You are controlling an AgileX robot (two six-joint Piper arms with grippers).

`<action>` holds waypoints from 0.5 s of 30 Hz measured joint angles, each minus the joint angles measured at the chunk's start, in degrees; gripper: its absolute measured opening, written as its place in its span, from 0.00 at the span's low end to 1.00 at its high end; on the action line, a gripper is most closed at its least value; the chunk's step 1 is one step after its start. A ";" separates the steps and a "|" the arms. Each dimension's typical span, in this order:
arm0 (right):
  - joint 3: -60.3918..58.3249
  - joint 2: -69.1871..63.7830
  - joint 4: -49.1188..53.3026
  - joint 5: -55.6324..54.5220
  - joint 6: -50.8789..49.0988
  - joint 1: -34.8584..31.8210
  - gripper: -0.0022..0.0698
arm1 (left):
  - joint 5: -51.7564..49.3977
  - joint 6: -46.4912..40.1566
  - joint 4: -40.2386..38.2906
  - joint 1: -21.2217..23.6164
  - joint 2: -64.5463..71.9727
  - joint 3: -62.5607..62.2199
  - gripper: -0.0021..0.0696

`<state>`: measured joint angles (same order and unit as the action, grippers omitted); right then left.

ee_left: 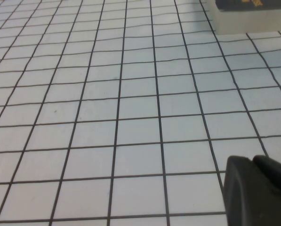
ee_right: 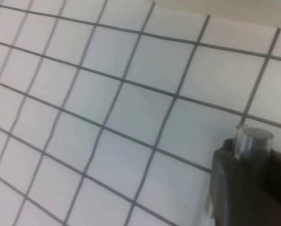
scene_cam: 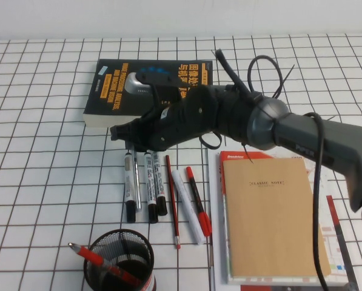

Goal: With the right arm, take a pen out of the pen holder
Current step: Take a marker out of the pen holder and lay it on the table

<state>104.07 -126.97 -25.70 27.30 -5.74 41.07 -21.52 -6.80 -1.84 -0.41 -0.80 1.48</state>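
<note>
On the gridded table (scene_cam: 41, 182), the right arm (scene_cam: 302, 136) stretched in from the right, past the tan notebook (scene_cam: 271, 218), toward the black book (scene_cam: 111, 91). The mesh pen holder (scene_cam: 149, 250) sat at the near edge with a red pen (scene_cam: 102, 260) inside. The right end effector (scene_cam: 123, 134) was clenched on a silver pen (scene_cam: 137, 188), out of the holder, among the laid-out markers (scene_cam: 151, 188). The left end effector (ee_left: 255, 190) was low over bare table; its state couldn't be told.

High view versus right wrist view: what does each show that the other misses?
Only high view: pen holder with a red pen, row of pens, notebook, right gripper near that row. Only right wrist view: silver pen end clamped in that gripper. Both: the grid table, the book's pale side. The left gripper shows in neither, only over the table in its own wrist view.
</note>
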 joint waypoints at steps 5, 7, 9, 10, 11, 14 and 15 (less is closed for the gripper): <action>0.22 -2.26 0.00 -0.47 -0.21 -0.69 0.13 | 0.00 0.00 0.00 0.00 0.00 0.00 0.02; 0.31 -2.56 0.00 -0.60 -0.21 -0.83 0.13 | 0.00 0.00 0.00 0.00 0.00 0.00 0.02; 0.31 -2.70 0.00 -0.60 -0.21 -0.97 0.13 | 0.00 0.00 0.00 0.00 0.00 0.00 0.02; 0.31 -2.70 0.00 -0.60 -0.21 -0.97 0.13 | 0.00 0.00 0.00 0.00 0.00 0.00 0.02; 0.31 -2.70 0.00 -0.60 -0.21 -0.97 0.13 | 0.00 0.00 0.00 0.00 0.00 0.00 0.02; 0.31 -2.70 0.00 -0.60 -0.21 -0.97 0.15 | 0.00 0.00 0.00 0.00 0.00 0.00 0.02; 0.31 -2.70 0.00 -0.60 -0.21 -0.97 0.18 | 0.00 0.00 0.00 0.00 0.00 0.00 0.02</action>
<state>104.38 -129.66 -25.70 26.71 -5.96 40.10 -21.52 -6.80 -1.84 -0.41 -0.80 1.48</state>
